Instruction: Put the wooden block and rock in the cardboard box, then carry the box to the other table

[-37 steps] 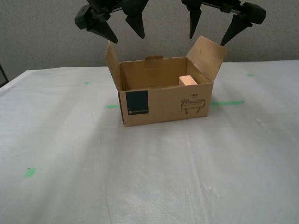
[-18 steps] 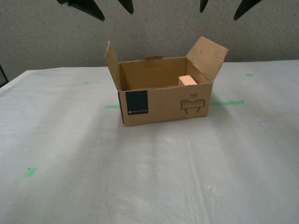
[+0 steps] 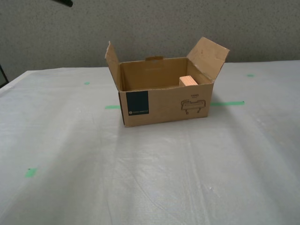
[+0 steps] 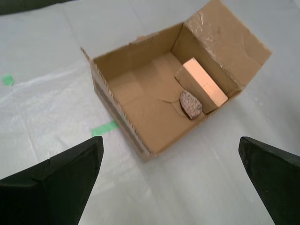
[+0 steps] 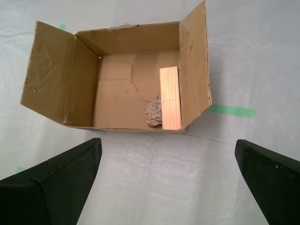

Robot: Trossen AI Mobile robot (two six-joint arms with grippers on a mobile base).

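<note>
Both end effectors (image 4: pixel 171 180) (image 5: pixel 168 180) released, above cardboard box (image 3: pixel 164 105) with unreadable dark teal label (image 3: pixel 137 103).

arms: rose out of the exterior view, which had shown both above the cardboard box (image 3: pixel 164 96) | remnant: one dark tip (image 3: pixel 63 2) was left at the exterior view's far left top edge | jaws: were spread wide before they left
</note>
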